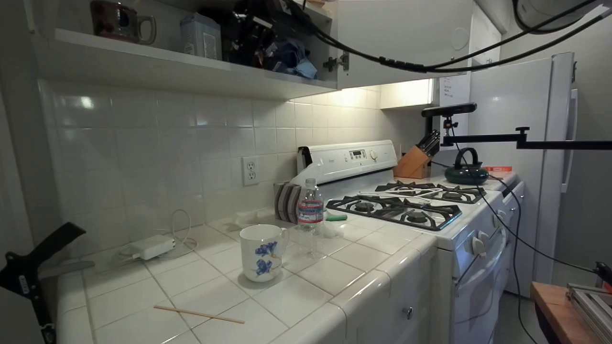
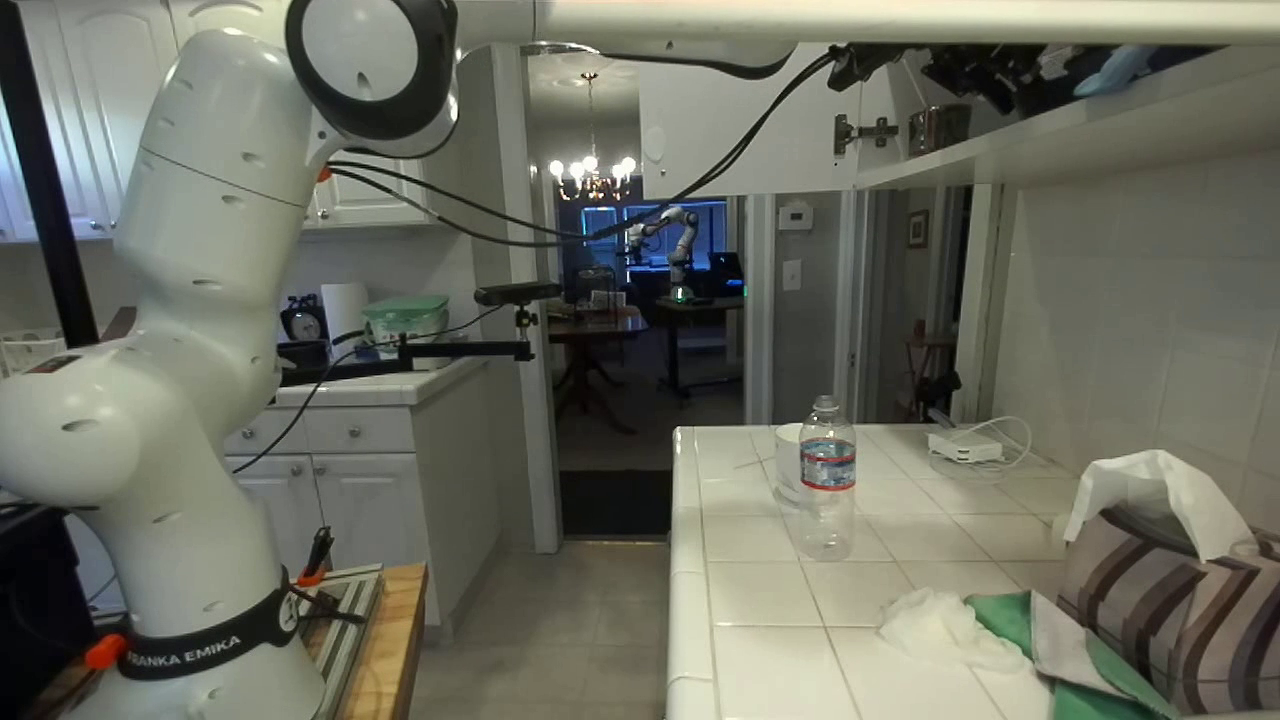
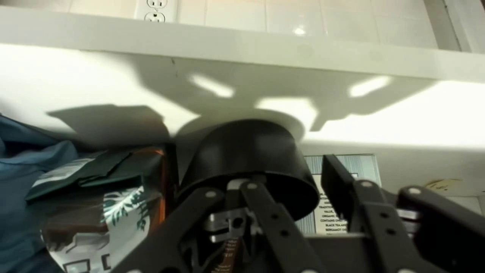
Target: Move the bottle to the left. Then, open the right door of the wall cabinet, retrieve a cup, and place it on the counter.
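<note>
In the wrist view, the end effector (image 3: 290,175) is hanging at the black cup (image 3: 242,151) with its two fingers spread well apart. One finger is overlapping the cup's mouth, though whether its tip is sitting inside or above the rim is unclear; the other is standing off to the side, with a visible gap lying between it and the cup. The cup is resting base down on the shelf (image 3: 398,113) of the wall cabinet (image 1: 191,79), between a tea box (image 3: 367,165) and a dark packet (image 3: 87,201), with blue cloth (image 3: 22,182) lying beyond the packet. The right door (image 1: 406,43) is standing open in both exterior views, its hinge showing. A brown mug (image 1: 114,21) is also sitting on the shelf.

Below, the bottle (image 1: 311,210) is standing upright on the white-tiled surface (image 1: 291,306), its red-and-blue label showing, and the white mug (image 1: 258,251) with blue flowers is standing near it. A striped tissue box (image 1: 287,203) is sitting by the wall, a white adapter (image 1: 153,247) is lying with its cable, and a thin wooden stick (image 1: 198,314) is lying near the mug. In an exterior view, the robot arm (image 2: 200,280) is rising from a wooden stand (image 2: 405,600)
</note>
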Robot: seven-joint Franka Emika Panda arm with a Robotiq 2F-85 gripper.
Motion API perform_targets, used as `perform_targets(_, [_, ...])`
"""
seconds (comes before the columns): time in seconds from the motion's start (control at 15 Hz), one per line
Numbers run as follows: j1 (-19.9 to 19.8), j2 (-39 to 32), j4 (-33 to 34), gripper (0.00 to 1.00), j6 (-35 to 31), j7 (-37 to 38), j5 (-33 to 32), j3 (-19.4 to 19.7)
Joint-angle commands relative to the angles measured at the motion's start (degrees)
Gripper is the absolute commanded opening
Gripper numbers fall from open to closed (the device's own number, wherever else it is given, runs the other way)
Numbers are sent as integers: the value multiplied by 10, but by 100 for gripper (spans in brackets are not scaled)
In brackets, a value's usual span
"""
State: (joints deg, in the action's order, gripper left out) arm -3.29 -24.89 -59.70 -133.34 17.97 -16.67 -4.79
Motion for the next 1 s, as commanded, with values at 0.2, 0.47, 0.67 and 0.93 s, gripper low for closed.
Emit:
perform_targets(0.2, [-6, 63, -75, 0, 0, 5, 12, -5])
perform_targets(0.47, [-14, 144, -152, 1, -15, -30, 68, -38])
perform_targets(0.67, [-16, 202, -213, 1, -25, -67, 156, -70])
perform_targets(0.93, [-10, 307, -321, 1, 18, -94, 321, -87])
